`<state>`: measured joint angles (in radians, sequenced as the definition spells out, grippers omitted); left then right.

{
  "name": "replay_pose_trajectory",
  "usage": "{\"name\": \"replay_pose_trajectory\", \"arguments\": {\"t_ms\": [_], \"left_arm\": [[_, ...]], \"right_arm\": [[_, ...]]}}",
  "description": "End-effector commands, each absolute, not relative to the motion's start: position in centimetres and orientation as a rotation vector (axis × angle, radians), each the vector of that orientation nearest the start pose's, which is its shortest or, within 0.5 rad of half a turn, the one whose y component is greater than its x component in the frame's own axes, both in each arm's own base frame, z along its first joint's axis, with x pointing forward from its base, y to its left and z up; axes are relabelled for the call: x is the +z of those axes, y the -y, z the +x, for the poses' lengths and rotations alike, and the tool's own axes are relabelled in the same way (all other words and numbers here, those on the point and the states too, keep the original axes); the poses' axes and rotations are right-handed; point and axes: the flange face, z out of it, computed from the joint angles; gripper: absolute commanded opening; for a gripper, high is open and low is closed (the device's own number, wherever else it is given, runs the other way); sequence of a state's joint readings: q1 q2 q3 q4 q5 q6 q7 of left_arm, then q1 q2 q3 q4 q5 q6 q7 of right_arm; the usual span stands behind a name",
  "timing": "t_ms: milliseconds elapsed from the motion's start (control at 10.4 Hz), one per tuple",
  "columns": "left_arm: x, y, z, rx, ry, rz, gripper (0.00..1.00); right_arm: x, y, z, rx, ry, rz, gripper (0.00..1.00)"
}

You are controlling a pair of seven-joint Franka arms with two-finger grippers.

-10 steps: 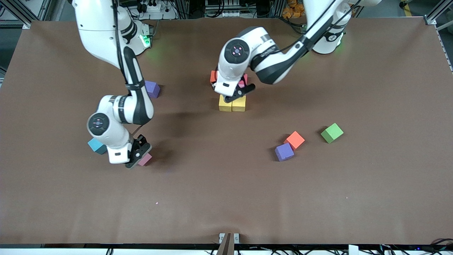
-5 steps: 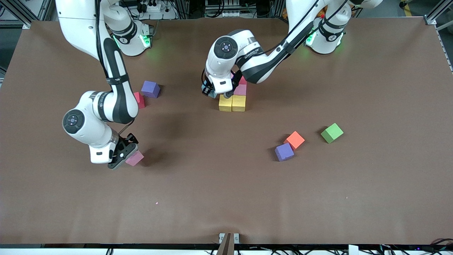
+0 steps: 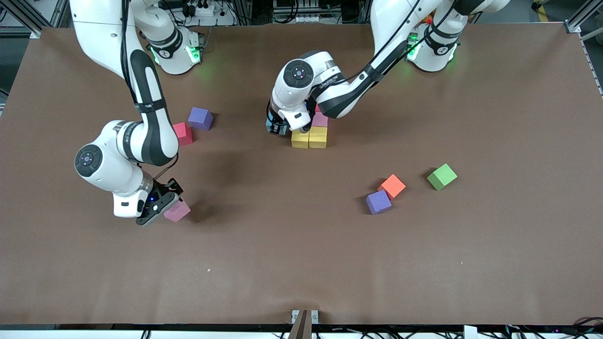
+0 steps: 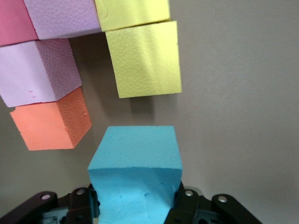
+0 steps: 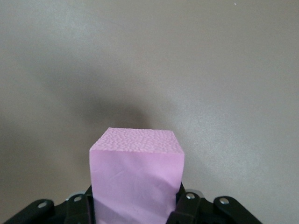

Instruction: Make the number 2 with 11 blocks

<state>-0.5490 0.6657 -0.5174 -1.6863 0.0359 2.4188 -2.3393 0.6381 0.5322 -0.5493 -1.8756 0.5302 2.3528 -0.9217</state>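
My left pincer [image 4: 135,205] grips a light blue block [image 4: 135,172], low over the bench just beside the yellow blocks [image 3: 309,137] of the started number 2, toward the right arm's end. My right pincer [image 3: 158,207] grips a pink block [image 3: 177,210], well apart from the pile.

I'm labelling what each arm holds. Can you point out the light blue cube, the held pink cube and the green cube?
Light blue cube [image 4: 135,154]: left wrist view, top face, held in the left gripper.
Pink cube [image 5: 138,140]: right wrist view, top face, held in the right gripper.
Green cube [image 3: 442,176]: front view, middle of top face.
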Motion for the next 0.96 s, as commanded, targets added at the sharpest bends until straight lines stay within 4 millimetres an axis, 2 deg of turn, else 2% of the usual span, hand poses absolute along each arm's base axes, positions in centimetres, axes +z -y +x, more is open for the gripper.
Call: {"name": "replay_pose_trajectory", "arguments": {"t_ms": [0, 192, 385, 674, 866], "left_arm": [[25.1, 58.7, 37.4, 0.476, 2.075, -2.484, 0.26], [24.1, 58.2, 37.5, 0.457, 2.084, -2.492, 0.26], [22.8, 57.9, 37.2, 0.459, 2.077, -2.475, 0.23], [22.0, 57.2, 37.3, 0.449, 2.082, -2.466, 0.23], [20.7, 56.3, 37.2, 0.438, 2.095, -2.456, 0.23]], "right_arm": [[27.1, -9.4, 62.9, -0.153, 0.946, -2.869, 0.48], [27.0, -10.6, 62.5, -0.131, 0.913, -2.87, 0.49], [27.1, -10.9, 62.4, -0.123, 0.903, -2.87, 0.49], [27.2, -11.9, 62.1, -0.108, 0.921, -2.854, 0.49], [27.2, -12.5, 62.0, -0.101, 0.874, -2.868, 0.49]]}}
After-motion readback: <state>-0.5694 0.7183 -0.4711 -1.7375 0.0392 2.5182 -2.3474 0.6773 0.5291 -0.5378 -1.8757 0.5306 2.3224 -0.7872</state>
